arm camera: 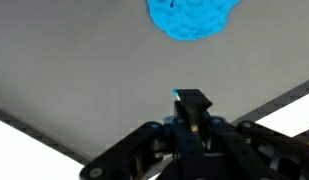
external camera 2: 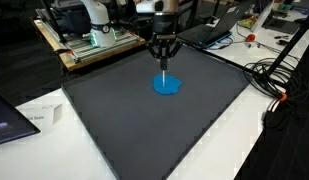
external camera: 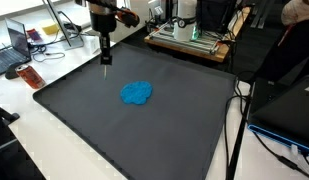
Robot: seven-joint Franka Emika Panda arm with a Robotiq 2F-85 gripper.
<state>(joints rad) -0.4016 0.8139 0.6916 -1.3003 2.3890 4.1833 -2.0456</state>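
We see the gripper (external camera: 104, 48) clamped around a thin stick (external camera: 105, 58) that points straight down. In the wrist view the fingers (arm camera: 191, 105) meet around it, and a small blue tip shows at their end. A flattened piece of blue modelling dough lies near the middle of the dark mat (external camera: 94, 125). In an exterior view the stick (external camera 2: 166, 75) lines up with the dough (external camera 2: 169, 86). From the other angle, though, the gripper hangs in the air well apart from the dough, nearer the mat's far edge. The wrist view agrees, with the dough (arm camera: 194, 18) ahead of the fingers rather than under them. We judge the work to be at an early stage. The stick is gripped and raised, but its tip touches neither dough nor mat, though it has likely touched the dough already.
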